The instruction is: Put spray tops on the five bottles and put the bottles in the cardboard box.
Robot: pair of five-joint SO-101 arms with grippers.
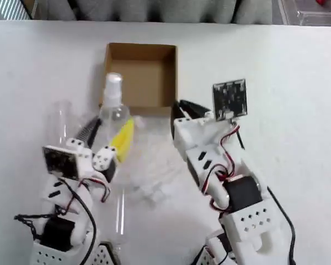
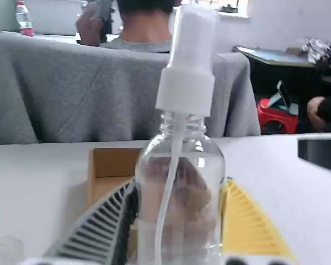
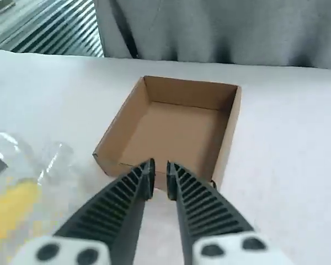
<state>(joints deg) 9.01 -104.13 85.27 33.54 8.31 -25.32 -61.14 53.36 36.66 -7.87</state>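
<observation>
A clear bottle (image 1: 115, 113) with a white spray top (image 1: 113, 83) stands upright just in front of the cardboard box (image 1: 140, 74), at its left corner. My left gripper (image 1: 107, 126) is shut on it, grey finger on one side and yellow finger (image 1: 123, 139) on the other. The left wrist view shows the bottle (image 2: 179, 210), its spray top (image 2: 187, 66) and the box (image 2: 113, 165) behind. My right gripper (image 1: 182, 107) sits at the box's near right corner. Its fingers (image 3: 133, 193) are nearly together with nothing between them, facing the empty box (image 3: 176, 127).
Another clear bottle (image 1: 60, 118) stands left of the held one and also shows as a clear bottle (image 3: 55, 154) in the right wrist view. A clear bottle (image 1: 119, 207) lies near the left arm's base. Clear loose parts (image 1: 151, 179) lie between the arms.
</observation>
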